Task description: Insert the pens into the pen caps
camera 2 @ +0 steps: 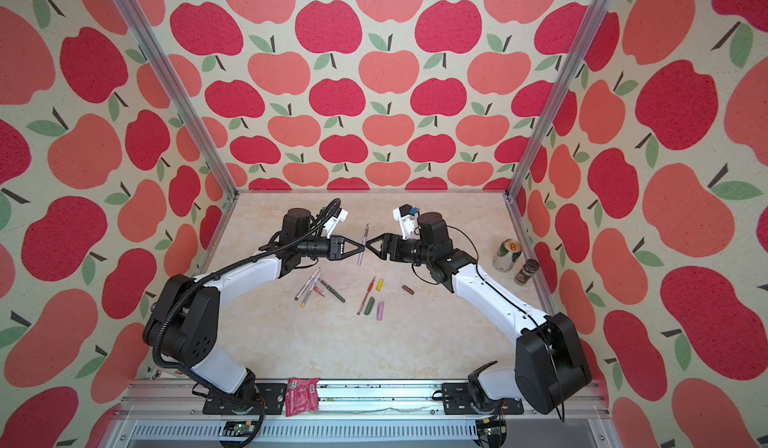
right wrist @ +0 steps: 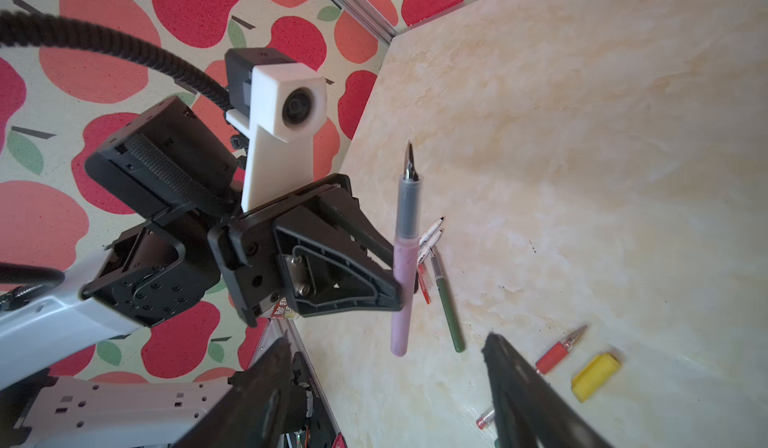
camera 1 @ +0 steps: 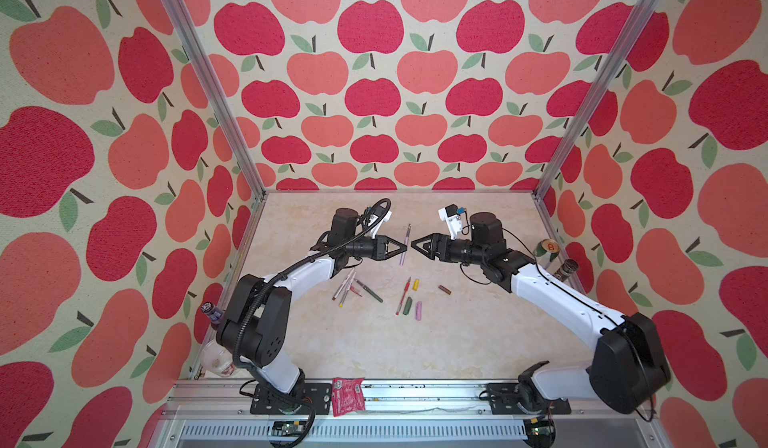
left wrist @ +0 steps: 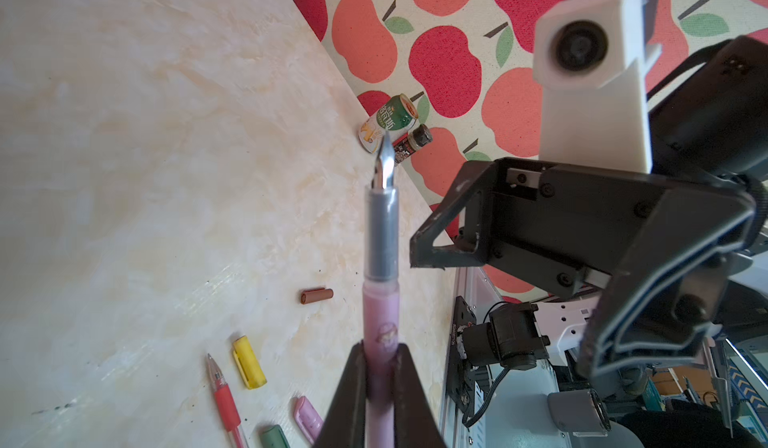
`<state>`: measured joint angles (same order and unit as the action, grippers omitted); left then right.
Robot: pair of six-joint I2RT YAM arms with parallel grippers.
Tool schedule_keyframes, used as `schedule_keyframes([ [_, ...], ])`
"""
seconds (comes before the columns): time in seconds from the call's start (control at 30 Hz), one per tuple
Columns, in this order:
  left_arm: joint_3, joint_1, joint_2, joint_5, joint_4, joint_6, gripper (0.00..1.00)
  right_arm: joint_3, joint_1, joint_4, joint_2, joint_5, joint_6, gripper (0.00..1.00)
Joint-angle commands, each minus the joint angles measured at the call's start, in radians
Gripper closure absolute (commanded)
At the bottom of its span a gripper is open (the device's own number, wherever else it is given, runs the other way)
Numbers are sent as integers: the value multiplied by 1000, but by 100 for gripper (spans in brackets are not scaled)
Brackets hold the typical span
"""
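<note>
Left gripper [camera 1: 405, 250] clamped on the lilac-pink pen [camera 1: 407, 234] at the pink barrel, clear of the table [camera 1: 457, 342]. The pen's long axis is crosswise to the fingers. In both top views the nib points toward the back wall. Right gripper [camera 1: 414, 244] faces it, just beside the pen, jaws apart, nothing between. Lilac-pink cap [camera 1: 418, 311] lies flat on the table, well apart from the pen.
</note>
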<state>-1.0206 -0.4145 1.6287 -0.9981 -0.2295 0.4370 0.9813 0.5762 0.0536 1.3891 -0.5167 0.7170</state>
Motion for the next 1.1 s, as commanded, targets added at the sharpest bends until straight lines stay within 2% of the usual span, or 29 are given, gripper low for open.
schedule_keyframes([
  [0.0, 6, -6, -25, -38, -14, 0, 95, 53, 13, 78, 44, 13, 38, 28],
  [0.4, 13, -16, -51, -33, -39, 15, 95, 128, 38, 98, 147, 23, 56, 53],
  [0.83, 1, -30, -46, -26, -55, 27, 96, 143, 51, 78, 158, 35, 35, 96],
  [0.9, 1, -31, -45, -29, -52, 32, 90, 145, 51, 72, 154, 39, 28, 99],
  [0.97, -1, -33, -46, -40, -43, 28, 78, 145, 52, 71, 149, 38, 20, 100],
  [1.07, -6, -34, -50, -42, 6, 8, 67, 145, 54, 66, 140, 39, -2, 100],
])
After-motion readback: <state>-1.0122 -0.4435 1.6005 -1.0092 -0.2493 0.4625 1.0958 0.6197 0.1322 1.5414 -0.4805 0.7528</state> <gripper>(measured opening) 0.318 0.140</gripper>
